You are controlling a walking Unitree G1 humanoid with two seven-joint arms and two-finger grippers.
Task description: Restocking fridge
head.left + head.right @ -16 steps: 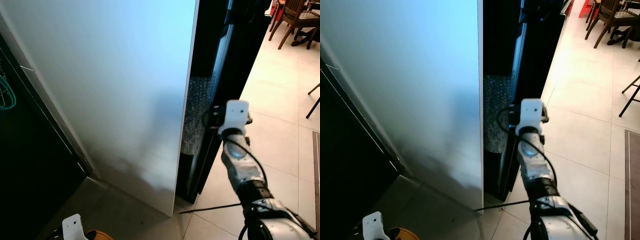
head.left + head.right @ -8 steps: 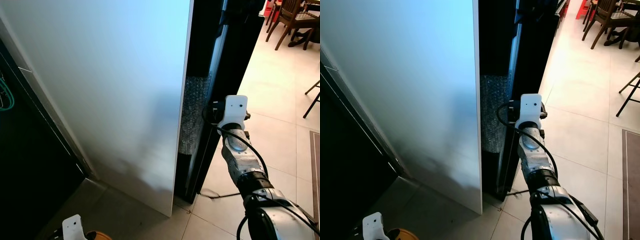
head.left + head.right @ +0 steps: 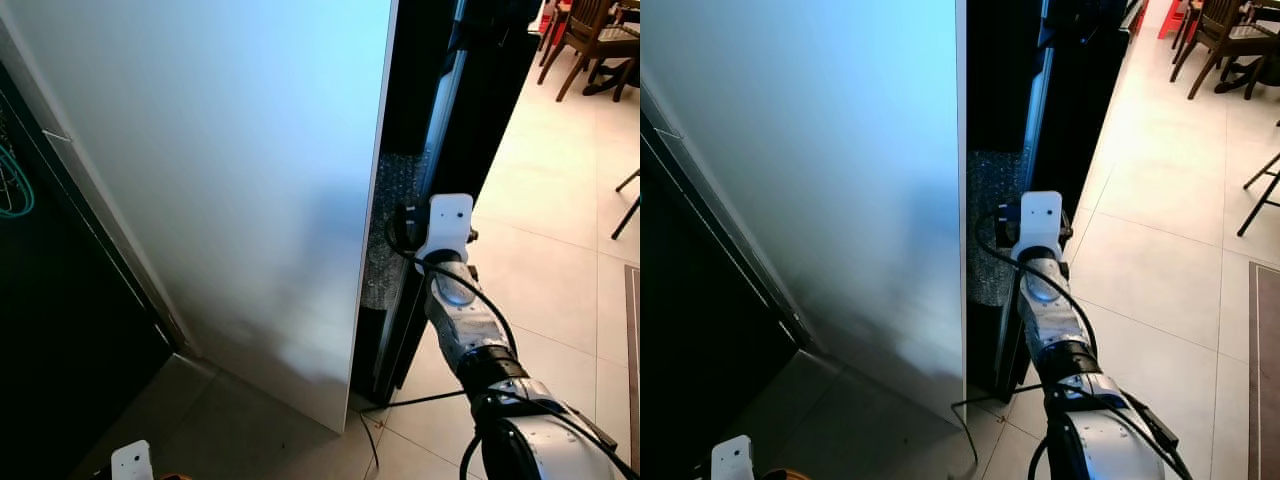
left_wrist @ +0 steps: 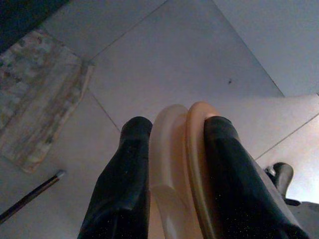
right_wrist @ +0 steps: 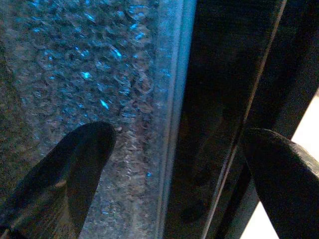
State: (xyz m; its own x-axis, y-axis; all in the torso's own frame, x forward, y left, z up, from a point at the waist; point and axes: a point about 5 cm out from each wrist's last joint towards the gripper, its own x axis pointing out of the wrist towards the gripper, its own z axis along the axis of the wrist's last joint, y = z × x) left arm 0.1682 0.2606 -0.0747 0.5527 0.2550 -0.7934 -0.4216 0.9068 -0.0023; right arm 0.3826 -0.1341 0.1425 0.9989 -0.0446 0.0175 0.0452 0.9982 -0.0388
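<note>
Right gripper [image 5: 172, 164] spread wide, fingers straddling the dark edge of the black fridge door [image 3: 470, 130], bubble-textured panel [image 5: 99, 74] just ahead; left gripper [image 4: 172, 149] hangs low over the grey tiled floor [image 4: 164, 59], pinching a tan round object [image 4: 182, 164]

Right gripper's black fingers [image 5: 75, 174] ran off the wrist frame's edge. The held pale rounded object [image 4: 174, 164] was cropped below, identity unclear. Tall dark fridge [image 3: 480, 120] interior was too dark to read.
</note>
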